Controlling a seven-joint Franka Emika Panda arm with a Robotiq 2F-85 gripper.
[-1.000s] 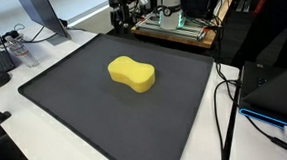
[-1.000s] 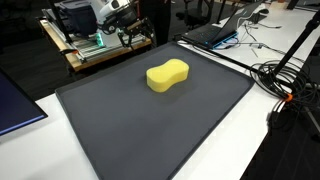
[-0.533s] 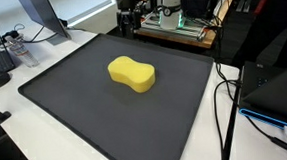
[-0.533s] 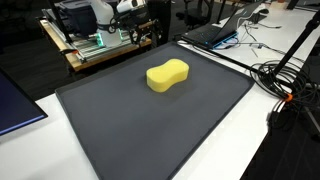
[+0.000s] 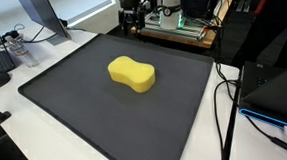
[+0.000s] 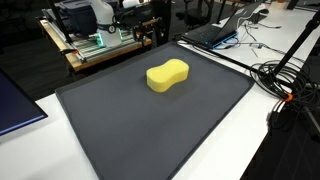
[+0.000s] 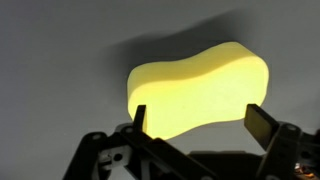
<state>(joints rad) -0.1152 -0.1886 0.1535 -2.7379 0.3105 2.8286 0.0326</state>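
While the gripper (image 5: 130,27) hangs over the far edge of the mat (image 5: 65,105), sponge position: the yellow sponge (image 5: 131,75) lies flat near the middle of the dark mat, well apart from the gripper in both exterior views.
Jaws: spread wide and empty. In the wrist view the two fingers (image 7: 260,128) rise from the lower edge, and nothing lies between them except the sponge (image 7: 198,90), seen beyond them.
Sponge shape: a peanut outline, with two rounded lobes joined by a narrower waist. The sponge (image 6: 168,76) lies askew to the mat's edges.
Surroundings: the mat rests on a white table (image 5: 47,146), and cables (image 5: 225,95) trail just beside one long edge.
Handling, as a judgement: probably very light and soft foam that gives under the pads and springs back. Its matte surface is unlikely to slip, and it is not fragile.
Where to hold, as a judgement: across the narrow waist, one finger on each long side. A modest squeeze there should seat the pads between the lobes, whereas a grip on a lobe end would let it sag or twist.
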